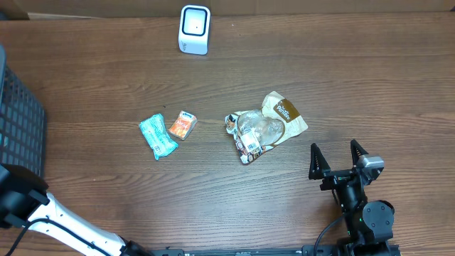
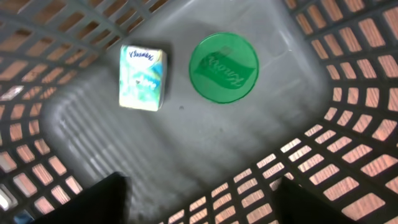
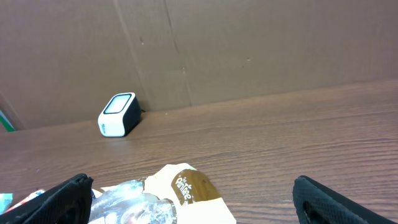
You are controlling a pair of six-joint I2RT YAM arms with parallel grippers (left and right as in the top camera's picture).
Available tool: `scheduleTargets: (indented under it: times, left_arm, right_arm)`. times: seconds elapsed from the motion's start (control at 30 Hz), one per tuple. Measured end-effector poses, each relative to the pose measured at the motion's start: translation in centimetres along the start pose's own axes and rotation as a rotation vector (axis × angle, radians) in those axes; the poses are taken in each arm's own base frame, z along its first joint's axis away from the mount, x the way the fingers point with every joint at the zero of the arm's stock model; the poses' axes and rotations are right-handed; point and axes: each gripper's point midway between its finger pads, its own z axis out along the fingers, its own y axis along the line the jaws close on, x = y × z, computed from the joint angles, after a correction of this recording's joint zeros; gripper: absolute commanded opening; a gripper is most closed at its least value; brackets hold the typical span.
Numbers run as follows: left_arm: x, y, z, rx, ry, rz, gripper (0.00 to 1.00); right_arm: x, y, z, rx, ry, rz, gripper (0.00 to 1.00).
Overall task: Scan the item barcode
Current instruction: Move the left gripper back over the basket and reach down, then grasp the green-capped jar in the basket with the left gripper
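Right claw stands spread wide and empty at the near right of the table, its fingers pointing toward the bag. Left claw hangs over the dark mesh basket at the left edge, its fingers wide apart with nothing between them. On the basket floor a tissue pack and a green lid lie side by side, not touching. The crumpled bag lies right of centre, just ahead of the right claw, with a small white label at its near end. The white scanner stands at the far edge, well apart from the bag. Left of centre, a teal pack lies just beside an orange pack.
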Motion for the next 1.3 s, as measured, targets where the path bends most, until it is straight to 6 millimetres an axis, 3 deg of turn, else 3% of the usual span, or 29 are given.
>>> scheduleTargets:
  times: [0.17, 0.33, 0.5, 0.87, 1.13, 1.3]
  left_arm:
    - [-0.6, -0.3, 2.0, 0.002, 0.007, 0.007, 1.00]
    - [-0.2, -0.6, 7.0, -0.013, 0.085, 0.018, 1.00]
    - [0.1, -0.7, 10.7, -0.021, 0.131, 0.031, 1.00]
    - [-1.5, -1.1, 11.3, -0.009, 0.068, 0.052, 0.99]
    - [-1.4, -1.3, 14.4, -0.012, 0.090, 0.064, 0.98]
    - [-2.1, -1.4, 14.6, -0.007, 0.061, 0.064, 0.92]
  right_arm:
    - [0.0, 0.0, 0.0, 0.000, 0.000, 0.000, 1.00]
    - [0.0, 0.0, 0.0, 0.000, 0.000, 0.000, 1.00]
    - [0.0, 0.0, 0.0, 0.000, 0.000, 0.000, 1.00]
    - [0.0, 0.0, 0.0, 0.001, -0.001, 0.000, 1.00]
    - [0.0, 0.0, 0.0, 0.000, 0.000, 0.000, 1.00]
    - [0.0, 0.0, 0.0, 0.000, 0.000, 0.000, 1.00]
